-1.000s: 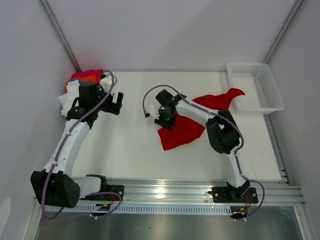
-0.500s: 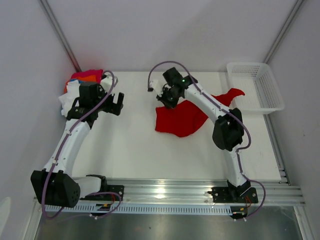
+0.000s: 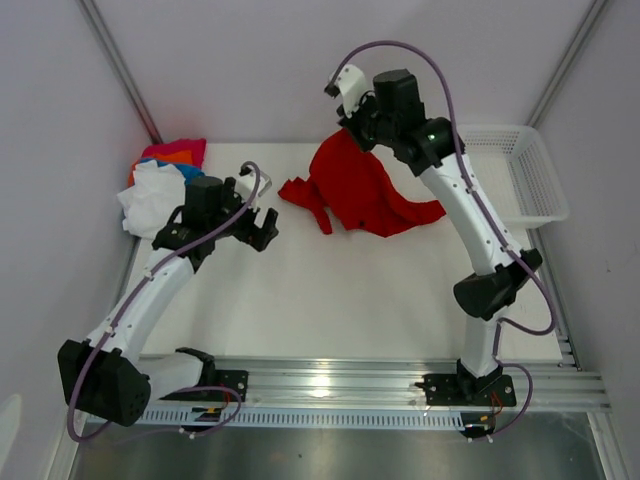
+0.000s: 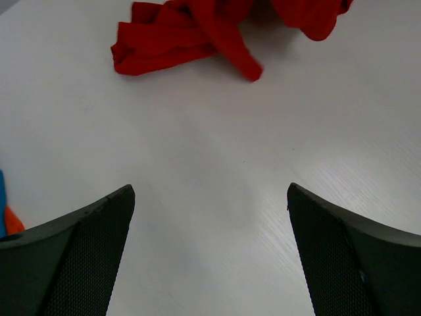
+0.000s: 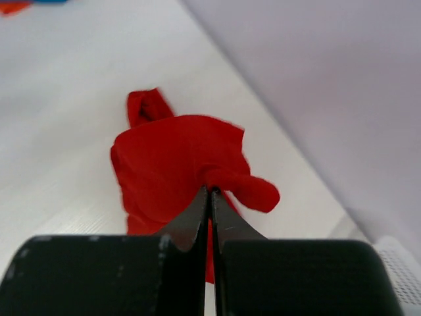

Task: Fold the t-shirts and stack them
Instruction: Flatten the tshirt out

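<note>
A large bright red t-shirt (image 3: pixel 360 190) hangs from my right gripper (image 3: pixel 352 130), which is raised high over the table's back and shut on its upper edge. In the right wrist view the jaws are pressed together on the red cloth (image 5: pixel 177 158) at my right gripper (image 5: pixel 210 189). The shirt's lower part and a sleeve (image 3: pixel 305 195) trail on the table; the sleeve also shows in the left wrist view (image 4: pixel 177 43). My left gripper (image 3: pixel 262 222) is open and empty over bare table, left of the sleeve (image 4: pixel 210 197). A pile of white, orange, pink and blue t-shirts (image 3: pixel 158 185) lies at the back left.
A white plastic mesh basket (image 3: pixel 515 175) stands at the back right corner. The white table (image 3: pixel 330 300) ends at a metal rail along the near edge. Grey walls close in the back and sides.
My right gripper has risen and moved back and right, lifting the red t-shirt off the table so it hangs. My left gripper has moved right and nearer, toward the shirt's sleeve.
</note>
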Robot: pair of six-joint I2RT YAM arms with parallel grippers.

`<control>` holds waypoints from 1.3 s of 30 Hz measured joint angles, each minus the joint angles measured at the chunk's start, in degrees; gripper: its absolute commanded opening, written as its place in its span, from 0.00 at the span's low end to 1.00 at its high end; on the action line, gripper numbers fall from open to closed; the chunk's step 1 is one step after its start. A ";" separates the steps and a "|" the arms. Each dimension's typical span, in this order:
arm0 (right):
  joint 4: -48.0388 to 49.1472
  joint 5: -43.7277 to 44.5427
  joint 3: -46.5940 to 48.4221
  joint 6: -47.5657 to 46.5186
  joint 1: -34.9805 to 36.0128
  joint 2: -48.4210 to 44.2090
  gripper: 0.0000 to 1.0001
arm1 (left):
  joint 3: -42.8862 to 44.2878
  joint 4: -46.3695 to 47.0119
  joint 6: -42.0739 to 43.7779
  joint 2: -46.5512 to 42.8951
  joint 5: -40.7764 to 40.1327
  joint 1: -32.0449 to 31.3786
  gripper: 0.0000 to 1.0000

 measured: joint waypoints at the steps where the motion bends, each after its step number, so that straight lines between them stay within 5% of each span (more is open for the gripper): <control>1: 1.75 2.23 0.07 0.44 0.15 -1.70 0.00 | -0.04 0.59 0.31 0.09 -0.07 -1.42 0.99; 10: 11.91 18.56 12.72 -3.04 0.33 -4.59 0.00 | 4.90 4.46 0.28 7.37 -0.37 -4.11 0.99; 18: 16.87 24.48 14.10 -6.29 0.35 -6.62 0.00 | 7.37 8.48 -1.14 12.85 0.33 -7.17 0.99; 31: 12.55 21.40 14.10 -0.96 0.96 -6.82 0.00 | 11.67 25.29 -10.51 22.51 14.47 -8.11 0.99; 39: 6.12 5.70 15.04 10.43 1.20 -9.86 0.00 | 21.62 33.70 -13.70 35.50 25.86 -9.84 0.99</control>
